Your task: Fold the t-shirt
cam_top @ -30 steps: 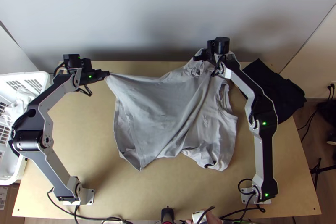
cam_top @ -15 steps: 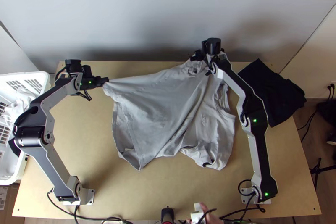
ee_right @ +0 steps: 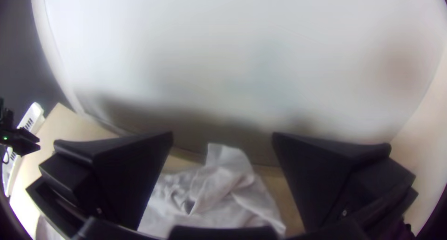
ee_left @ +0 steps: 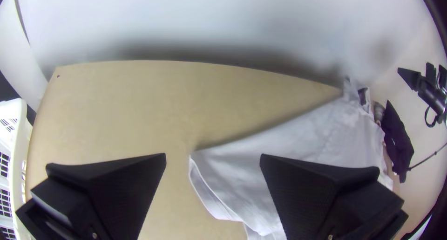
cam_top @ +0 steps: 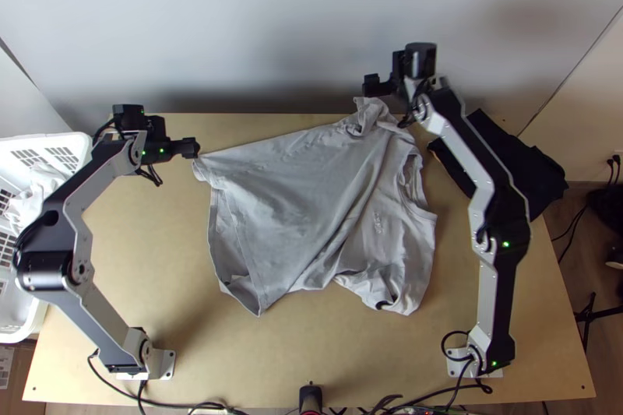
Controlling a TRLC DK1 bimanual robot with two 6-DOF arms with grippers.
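The grey t-shirt (cam_top: 296, 205) lies loosely spread with diagonal creases, its far right part bunched near the table's back edge. At its far left corner my left gripper (cam_top: 193, 149) is above the table; the left wrist view shows that gripper (ee_left: 213, 158) open, the shirt's corner (ee_left: 219, 174) lying between and beyond its fingers. My right gripper (cam_top: 372, 86) is over the bunched far end. In the right wrist view this gripper (ee_right: 222, 140) stands open, with the raised, crumpled cloth (ee_right: 228, 174) below and between its fingers, not held.
A dark folded cloth (cam_top: 537, 174) lies at the table's right side, close to the right arm. A white basket (cam_top: 78, 142) with pale cloth inside stands at the left. The wall (cam_top: 296, 26) rises just behind the table's back edge.
Both grippers have opened and let go of the shirt. My right gripper has lifted away from the cloth toward the back, after moving left. The shirt's left corner has settled slightly lower.
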